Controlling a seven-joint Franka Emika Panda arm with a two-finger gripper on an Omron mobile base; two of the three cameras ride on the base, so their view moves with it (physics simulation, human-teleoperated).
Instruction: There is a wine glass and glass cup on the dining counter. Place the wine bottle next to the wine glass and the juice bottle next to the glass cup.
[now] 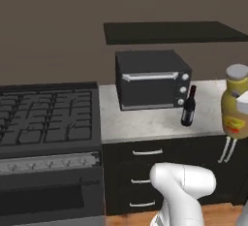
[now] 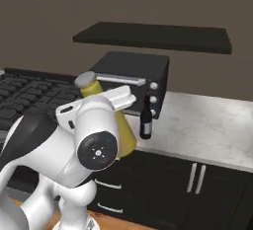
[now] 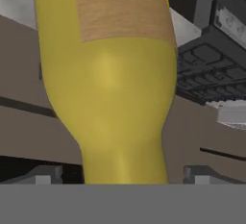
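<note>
Jaws: spread wide, one grey fingertip on either side of the juice bottle, with a sliver of background showing between each tip and the yellow plastic. You have the gripper straddling the bottle where its body narrows, and the bottle is clasped.

Juice bottle: upright, grey cap on top, its label toward the left base camera. Take the black toaster oven as your landmark. The bottle is held up well to the right of the oven and nearer the front edge of the pale stone wall counter. Its base hangs clear of the stone.

Wine bottle: upright, just in front of the oven's right front corner, beside the oven's knobs, and between the oven and the juice bottle.

Surroundings: the stove adjoins the counter to the left of the oven. A dark wall shelf hangs above the oven. Black drawers with pale handles sit below it.
</note>
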